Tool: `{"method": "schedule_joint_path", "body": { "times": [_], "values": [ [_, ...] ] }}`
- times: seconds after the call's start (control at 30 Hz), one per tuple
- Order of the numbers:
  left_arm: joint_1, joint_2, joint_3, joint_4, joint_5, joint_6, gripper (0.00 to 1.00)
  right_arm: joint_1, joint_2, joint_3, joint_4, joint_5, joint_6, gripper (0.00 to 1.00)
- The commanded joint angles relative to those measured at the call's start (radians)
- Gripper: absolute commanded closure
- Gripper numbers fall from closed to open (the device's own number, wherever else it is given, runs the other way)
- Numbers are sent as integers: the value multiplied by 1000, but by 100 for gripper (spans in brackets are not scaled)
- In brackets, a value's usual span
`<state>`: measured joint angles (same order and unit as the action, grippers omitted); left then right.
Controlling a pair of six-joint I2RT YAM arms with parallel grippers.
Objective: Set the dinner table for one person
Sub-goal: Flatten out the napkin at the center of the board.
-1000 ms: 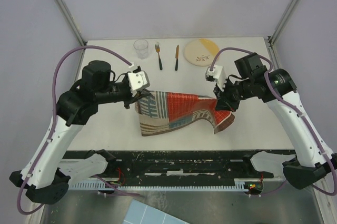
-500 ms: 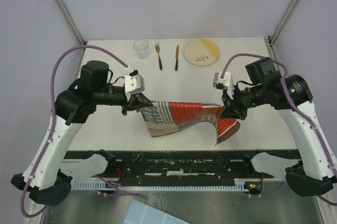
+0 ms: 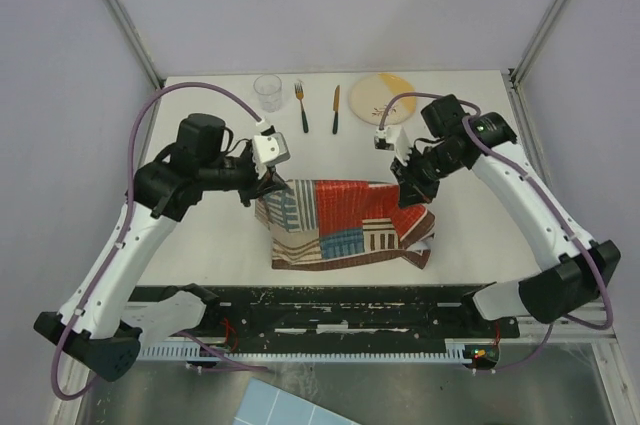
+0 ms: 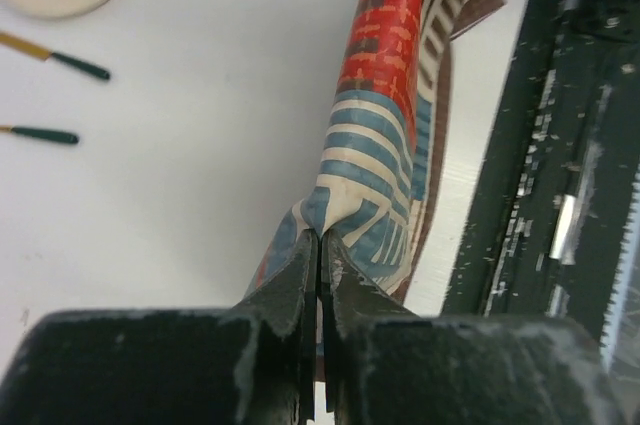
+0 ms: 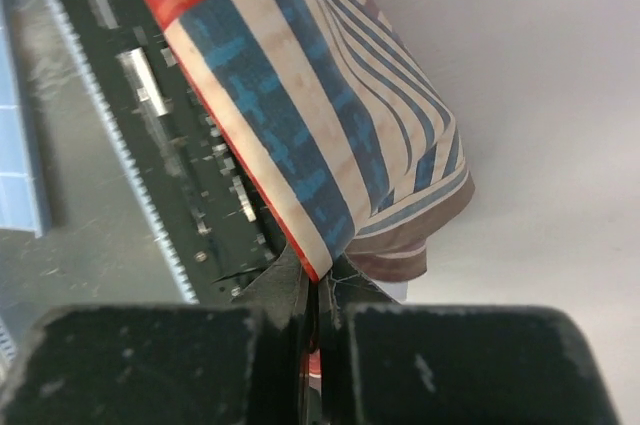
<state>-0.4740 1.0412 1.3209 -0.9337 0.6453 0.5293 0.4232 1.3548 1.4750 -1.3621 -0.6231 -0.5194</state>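
Note:
The striped red, blue and beige cloth placemat (image 3: 345, 225) hangs between both grippers over the near middle of the white dinner table (image 3: 215, 245), its lower edge on the tabletop. My left gripper (image 3: 272, 185) is shut on the mat's upper left corner. In the left wrist view the fingertips (image 4: 320, 240) pinch the blue-striped cloth (image 4: 380, 95). My right gripper (image 3: 408, 190) is shut on the upper right corner. In the right wrist view its tips (image 5: 322, 280) clamp the mat's red edge (image 5: 330, 125).
Along the far edge of the table lie a clear glass (image 3: 268, 92), a fork (image 3: 301, 105), a knife (image 3: 336, 108) and a cream plate (image 3: 382, 98) partly behind the right arm's cable. A black rail (image 3: 340, 310) runs along the near edge.
Both grippers have moved down. The twisted, sagging placemat now hangs spread out as a flatter rectangle.

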Motion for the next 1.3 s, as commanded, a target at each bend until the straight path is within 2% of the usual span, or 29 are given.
{"method": "schedule_joint_path", "body": {
  "times": [0.0,0.3,0.73,1.1,1.17,1.23,1.27],
  "values": [
    [-1,48,-52,140,-143,43,97,-6,99,-1,195,56,9,98],
    [5,162,-147,278,-275,83,97,-53,304,58,333,92,25,98],
    [43,247,-136,361,-352,84,97,-140,372,67,629,189,133,98],
    [77,352,-149,524,-582,61,97,-156,504,140,665,226,162,98],
    [81,369,-146,544,-625,59,91,-156,533,155,671,236,167,98],
    [87,378,-153,567,-652,59,78,-156,553,164,684,245,171,98],
    [90,379,-159,579,-665,58,76,-156,561,166,701,256,178,98]
  ]
}}
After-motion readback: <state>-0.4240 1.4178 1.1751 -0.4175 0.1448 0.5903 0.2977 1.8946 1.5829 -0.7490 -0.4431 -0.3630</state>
